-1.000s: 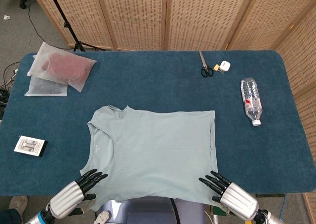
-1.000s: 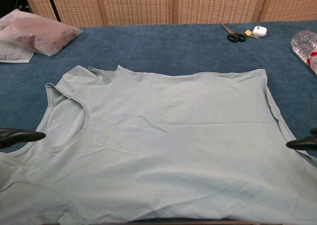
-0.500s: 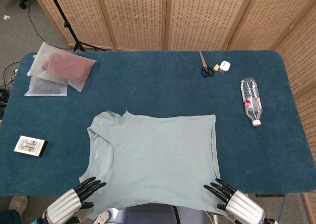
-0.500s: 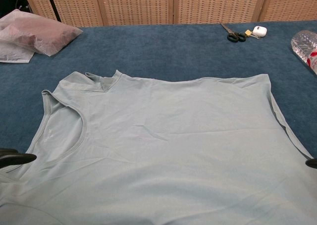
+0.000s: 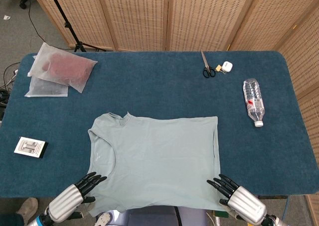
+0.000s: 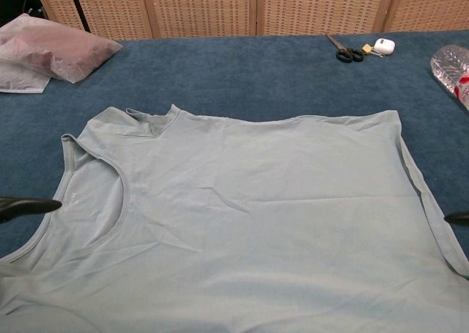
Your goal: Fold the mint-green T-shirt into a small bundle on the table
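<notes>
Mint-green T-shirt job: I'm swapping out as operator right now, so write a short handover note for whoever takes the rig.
Left hand: open, fingers spread, at the near edge by the shirt's neckline side, holding nothing.
Right hand: open, fingers spread, at the shirt's near hem corner, holding nothing.
The mint-green T-shirt lies spread flat on the blue table, neckline toward the robot's left, near edge hanging over the table front.
Done: shirt laid out. Left: every fold; no bundle yet.

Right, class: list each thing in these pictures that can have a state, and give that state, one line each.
mint-green T-shirt: spread flat, unfolded, near edge hanging over the table's front.
left hand: fingers apart, at the shirt's near left corner.
right hand: fingers apart, at the near right corner.
scissors: closed.
water bottle: lying down, capped.
</notes>
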Robot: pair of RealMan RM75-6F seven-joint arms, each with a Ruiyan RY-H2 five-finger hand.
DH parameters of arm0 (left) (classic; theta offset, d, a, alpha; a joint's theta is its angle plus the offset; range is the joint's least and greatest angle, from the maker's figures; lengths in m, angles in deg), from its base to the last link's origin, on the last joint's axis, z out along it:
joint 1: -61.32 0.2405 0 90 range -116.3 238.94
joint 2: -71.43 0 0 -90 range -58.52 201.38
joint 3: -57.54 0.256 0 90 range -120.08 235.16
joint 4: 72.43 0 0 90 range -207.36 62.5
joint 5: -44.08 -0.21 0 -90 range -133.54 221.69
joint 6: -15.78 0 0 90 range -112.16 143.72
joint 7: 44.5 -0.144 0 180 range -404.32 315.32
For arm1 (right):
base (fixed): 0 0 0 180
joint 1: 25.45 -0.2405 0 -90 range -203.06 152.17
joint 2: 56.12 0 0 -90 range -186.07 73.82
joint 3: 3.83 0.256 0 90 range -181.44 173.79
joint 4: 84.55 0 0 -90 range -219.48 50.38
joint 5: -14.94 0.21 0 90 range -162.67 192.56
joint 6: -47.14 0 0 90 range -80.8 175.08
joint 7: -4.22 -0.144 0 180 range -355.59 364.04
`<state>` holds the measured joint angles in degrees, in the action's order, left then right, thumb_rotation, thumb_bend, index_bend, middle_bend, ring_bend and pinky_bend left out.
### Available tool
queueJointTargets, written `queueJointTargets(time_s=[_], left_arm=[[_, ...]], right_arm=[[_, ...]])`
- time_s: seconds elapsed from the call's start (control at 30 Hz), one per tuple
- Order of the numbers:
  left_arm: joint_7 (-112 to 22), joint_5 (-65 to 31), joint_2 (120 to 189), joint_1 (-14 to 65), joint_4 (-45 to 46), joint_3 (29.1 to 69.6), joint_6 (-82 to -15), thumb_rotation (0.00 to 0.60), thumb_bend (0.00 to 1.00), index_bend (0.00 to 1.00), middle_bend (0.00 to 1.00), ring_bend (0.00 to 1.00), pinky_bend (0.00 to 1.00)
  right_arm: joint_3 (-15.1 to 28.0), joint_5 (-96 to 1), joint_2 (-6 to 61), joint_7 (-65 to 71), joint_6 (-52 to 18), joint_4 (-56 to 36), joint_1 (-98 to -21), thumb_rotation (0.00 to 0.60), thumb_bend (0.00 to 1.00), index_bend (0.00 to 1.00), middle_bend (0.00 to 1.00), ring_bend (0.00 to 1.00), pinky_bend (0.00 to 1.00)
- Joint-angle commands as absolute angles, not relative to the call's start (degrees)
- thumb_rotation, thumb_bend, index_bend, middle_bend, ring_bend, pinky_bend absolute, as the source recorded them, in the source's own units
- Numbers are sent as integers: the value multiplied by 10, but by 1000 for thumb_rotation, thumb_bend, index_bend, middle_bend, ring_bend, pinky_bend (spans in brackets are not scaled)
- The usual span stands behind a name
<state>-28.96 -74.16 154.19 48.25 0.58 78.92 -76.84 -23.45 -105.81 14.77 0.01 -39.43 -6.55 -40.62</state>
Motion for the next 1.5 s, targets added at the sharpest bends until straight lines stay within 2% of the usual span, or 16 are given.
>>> queueJointTargets(time_s=[0.03, 0.17, 0.37, 0.5, 0.63, 0.97, 1.5], left_arm=[[-285, -725, 1537, 476, 22, 773, -762, 600, 629, 734, 0, 0, 0], [-295, -691, 1524, 463, 59, 742, -743, 600, 628, 734, 0, 0, 0], [-315, -630, 1485, 418, 129, 693, -670, 600, 629, 734, 0, 0, 0], [-353, -541, 1464, 379, 168, 627, -597, 600, 628, 734, 0, 0, 0], [-371, -493, 1462, 357, 175, 596, -552, 600, 628, 734, 0, 0, 0], [-387, -430, 1481, 315, 139, 549, -484, 600, 628, 734, 0, 0, 0], [-391, -364, 1507, 293, 96, 515, -446, 600, 628, 734, 0, 0, 0]], right_arm=[[-221, -1041, 145, -11, -390, -60, -412, 600, 516, 677, 0, 0, 0], [-199, -1013, 135, -33, -381, -41, -425, 600, 516, 677, 0, 0, 0], [-149, -954, 116, -61, -352, -3, -457, 600, 517, 677, 0, 0, 0], [-92, -873, 104, -94, -286, 22, -502, 600, 517, 677, 0, 0, 0], [-61, -830, 105, -84, -237, 29, -529, 600, 515, 677, 0, 0, 0], [-16, -760, 150, -44, -139, -3, -583, 600, 517, 677, 0, 0, 0], [29, -658, 224, 11, -35, -89, -642, 600, 517, 677, 0, 0, 0]])
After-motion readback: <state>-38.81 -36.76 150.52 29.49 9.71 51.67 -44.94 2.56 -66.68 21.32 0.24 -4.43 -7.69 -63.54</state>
